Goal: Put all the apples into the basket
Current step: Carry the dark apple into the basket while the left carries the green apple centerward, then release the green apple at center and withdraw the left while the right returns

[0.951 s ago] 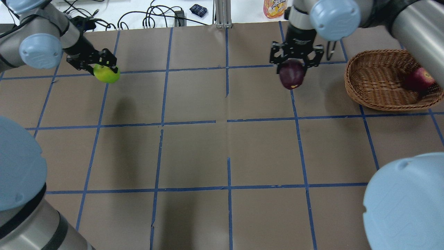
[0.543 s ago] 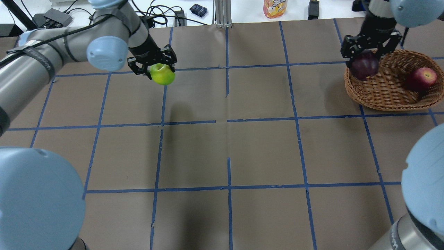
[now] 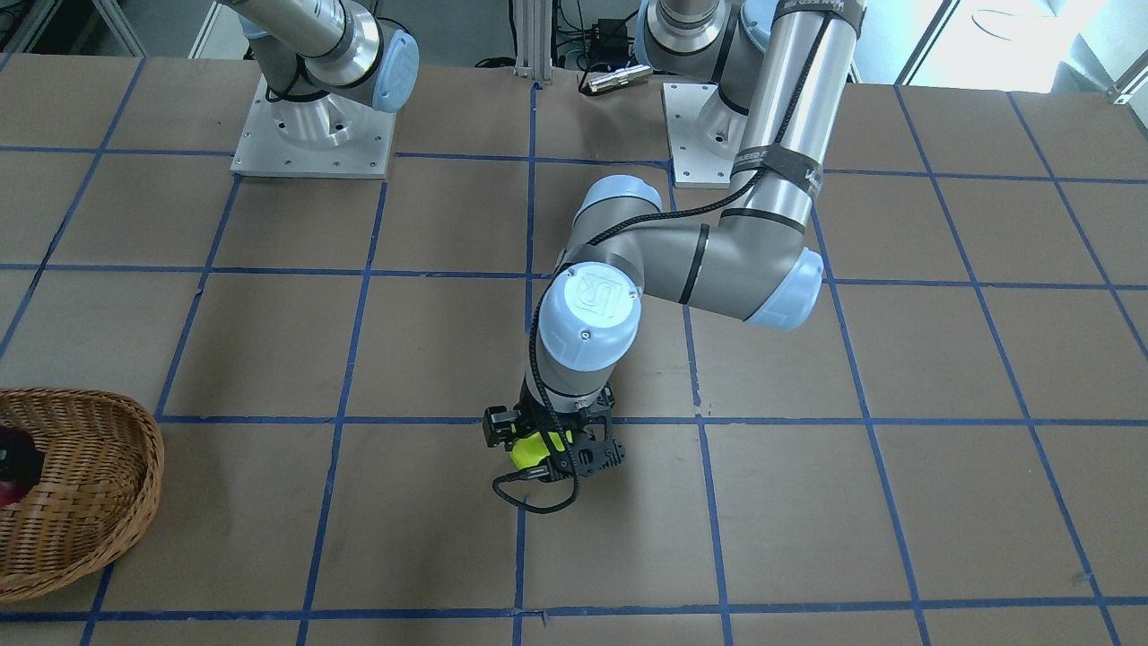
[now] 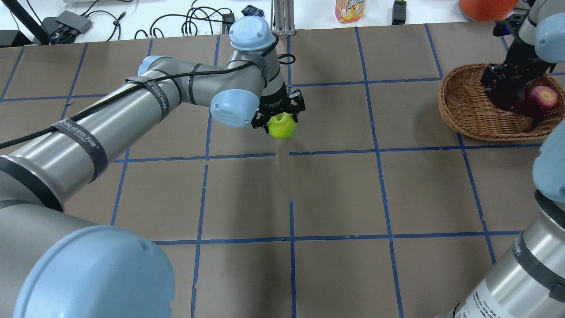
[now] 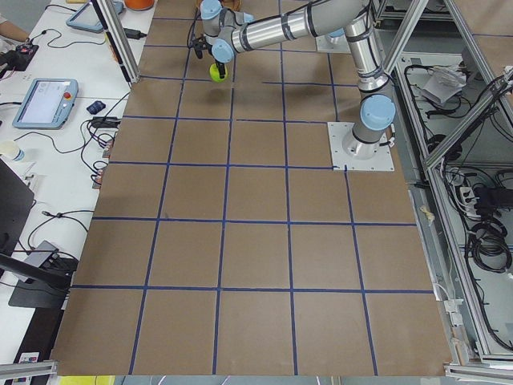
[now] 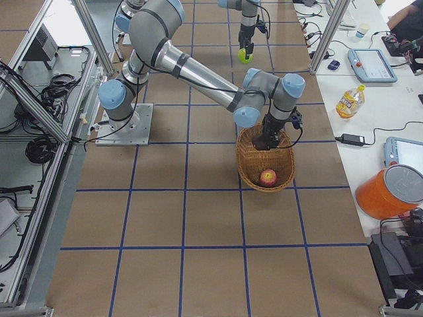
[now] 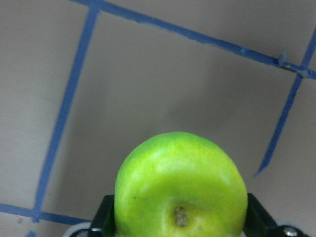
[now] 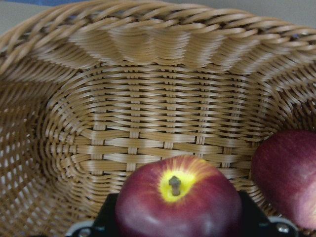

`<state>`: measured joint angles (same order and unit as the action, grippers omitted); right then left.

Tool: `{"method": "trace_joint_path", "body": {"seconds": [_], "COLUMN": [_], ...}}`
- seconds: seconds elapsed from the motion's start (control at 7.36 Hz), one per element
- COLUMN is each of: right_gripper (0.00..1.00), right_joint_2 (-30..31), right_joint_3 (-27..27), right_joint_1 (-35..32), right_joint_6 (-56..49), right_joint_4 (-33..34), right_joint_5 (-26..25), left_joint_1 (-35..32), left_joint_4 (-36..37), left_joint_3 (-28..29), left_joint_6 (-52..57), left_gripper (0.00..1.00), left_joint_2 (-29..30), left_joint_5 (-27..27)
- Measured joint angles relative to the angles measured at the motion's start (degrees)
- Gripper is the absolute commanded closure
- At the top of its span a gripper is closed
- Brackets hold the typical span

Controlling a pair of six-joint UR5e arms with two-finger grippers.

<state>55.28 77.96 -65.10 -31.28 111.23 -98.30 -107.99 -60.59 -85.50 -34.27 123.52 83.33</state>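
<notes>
In basket [image 8: 148,29]: maroon apple [image 8: 177,210], yellow stem patch | lime apple [image 7: 180,182] aloft

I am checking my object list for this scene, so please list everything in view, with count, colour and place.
green apple: one, lime green, held above the table's middle
maroon apple: one, dark maroon with yellow top, held inside the basket
red apple: one, red, lying in the basket
basket: one, light brown wicker, on the table, robot's right side
table: one, brown with blue tape grid
bottle: one, orange, beyond the table's far edge
bucket: one, orange, on the side bench
left hand: one, black, shut on the green apple
right hand: one, black, shut on the maroon apple
</notes>
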Motion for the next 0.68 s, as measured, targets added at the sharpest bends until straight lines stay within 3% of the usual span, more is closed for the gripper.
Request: {"method": "trace_joint_path", "body": {"seconds": [0.14,0.27,0.68], "right_gripper": [0.11,0.00,0.00], "right_joint_2": [-1.45,-2.40,-3.30], "right_joint_3": [0.00,0.03,0.02], "right_joint_1": [0.35,0.55,2.91], "right_joint_6": [-1.61,-2.45,-4.70], "right_joint_4": [1.94,2.71,1.62], "right_joint_5": [-0.44,-0.62,-1.56], "left_joint_1": [-0.94,-1.28,4.08], "left_joint_4": [1.60,3.73,3.22], "left_joint_3": [-0.74,-1.62,-1.32], "left_joint_6": [-0.43,-0.30,4.11], "left_gripper": [0.00,0.00,0.00], "left_joint_2": [0.86,1.01,-3.11], "left_joint_5": [0.07,0.19,1.29]}}
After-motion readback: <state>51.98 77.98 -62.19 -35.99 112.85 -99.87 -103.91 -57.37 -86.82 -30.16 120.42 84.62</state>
